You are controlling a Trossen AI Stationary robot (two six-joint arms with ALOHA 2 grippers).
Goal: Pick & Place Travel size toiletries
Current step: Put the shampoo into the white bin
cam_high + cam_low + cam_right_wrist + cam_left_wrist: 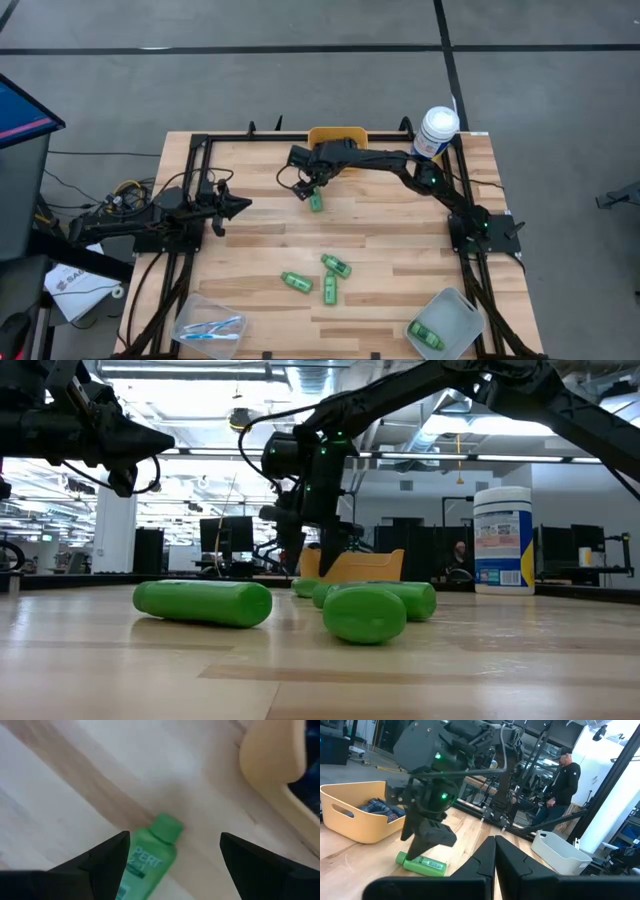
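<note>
My right gripper (172,857) is open and points down over a small green bottle (150,855) that lies flat on the table just near of the yellow bin (337,140). In the high view this bottle (316,202) sits right below the gripper (306,186). Three more green bottles (296,282), (336,266), (330,290) lie on their sides mid-table. Another green bottle (425,335) lies in the near-right container. Dark navy cloth lies in the yellow bin. Toothbrushes (212,326) lie in the near-left clear container. My left gripper (495,855) is shut and waits at the table's left, held above it. My right gripper comes from above with its open fingers on either side of the green bottle's body. One finger (107,860) stands close against the bottle's side (131,865); I cannot tell whether it touches. The bottle lies flat on the table.
A large white canister with a blue label (437,130) stands at the far right corner. The near-right container (462,308) and near-left container (190,312) sit at the near edge. A person (565,780) stands in the room beyond the table. Bare wood lies between both arms.
</note>
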